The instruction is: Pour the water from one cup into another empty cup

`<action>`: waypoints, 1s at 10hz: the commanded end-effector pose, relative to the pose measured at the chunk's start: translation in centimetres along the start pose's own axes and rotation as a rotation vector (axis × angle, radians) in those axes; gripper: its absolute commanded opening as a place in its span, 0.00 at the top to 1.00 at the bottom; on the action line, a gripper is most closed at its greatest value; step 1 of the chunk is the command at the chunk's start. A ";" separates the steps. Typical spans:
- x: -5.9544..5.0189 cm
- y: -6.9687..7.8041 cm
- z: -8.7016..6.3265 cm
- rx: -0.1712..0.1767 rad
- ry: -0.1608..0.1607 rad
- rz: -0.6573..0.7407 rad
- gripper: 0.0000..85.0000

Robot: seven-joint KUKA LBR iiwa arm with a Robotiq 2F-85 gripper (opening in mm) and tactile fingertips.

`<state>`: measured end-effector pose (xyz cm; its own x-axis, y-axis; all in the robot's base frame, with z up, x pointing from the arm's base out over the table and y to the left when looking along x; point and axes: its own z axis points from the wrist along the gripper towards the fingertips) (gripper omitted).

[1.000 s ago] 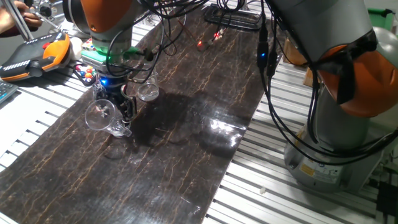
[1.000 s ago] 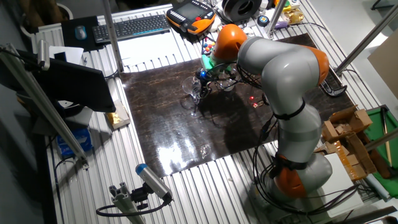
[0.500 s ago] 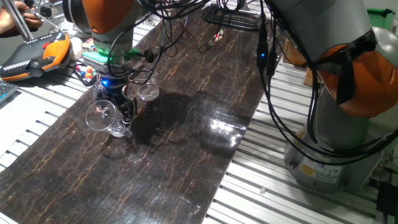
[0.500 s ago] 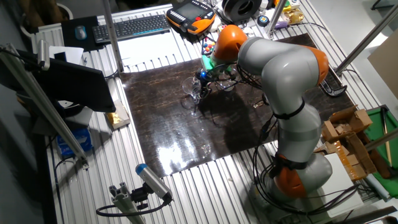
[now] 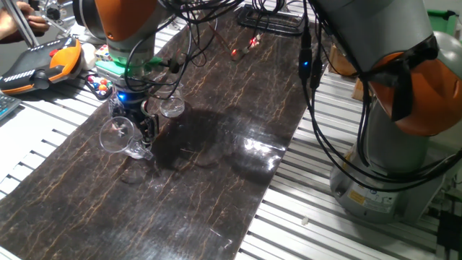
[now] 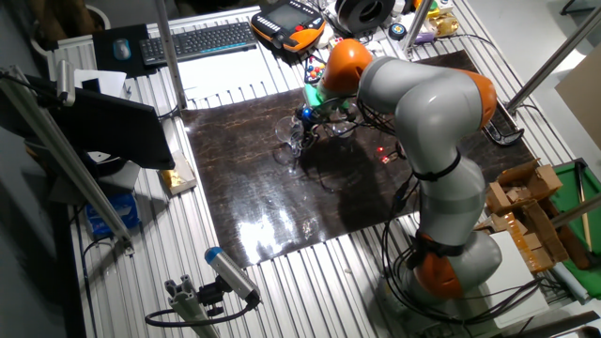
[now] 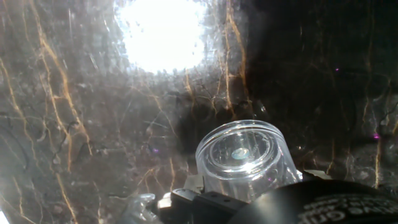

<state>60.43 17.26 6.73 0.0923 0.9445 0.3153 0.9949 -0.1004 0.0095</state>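
My gripper (image 5: 144, 130) is spread wide against the larger clear cup (image 5: 117, 134) and holds it tilted just above the dark mat, mouth toward the front left. It also shows in the other fixed view (image 6: 287, 150), beside the gripper (image 6: 301, 137). The smaller clear cup (image 5: 172, 107) stands upright on the mat just behind and to the right of the gripper, apart from it (image 6: 341, 128). The hand view shows a clear cup (image 7: 244, 159) right against the hand's dark housing (image 7: 298, 205). I cannot make out the water in either cup.
The dark marbled mat (image 5: 216, 180) covers the slatted table. An orange teach pendant (image 5: 40, 61) and small coloured items (image 5: 99, 85) lie at the back left. Cables (image 5: 271, 18) lie at the back. The arm's base (image 5: 382, 173) stands to the right.
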 end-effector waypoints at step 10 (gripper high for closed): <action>-1.0 0.2 0.6 0.000 -0.030 -0.032 0.11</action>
<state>60.67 16.38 5.93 0.0619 0.9561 0.2864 0.9973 -0.0704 0.0195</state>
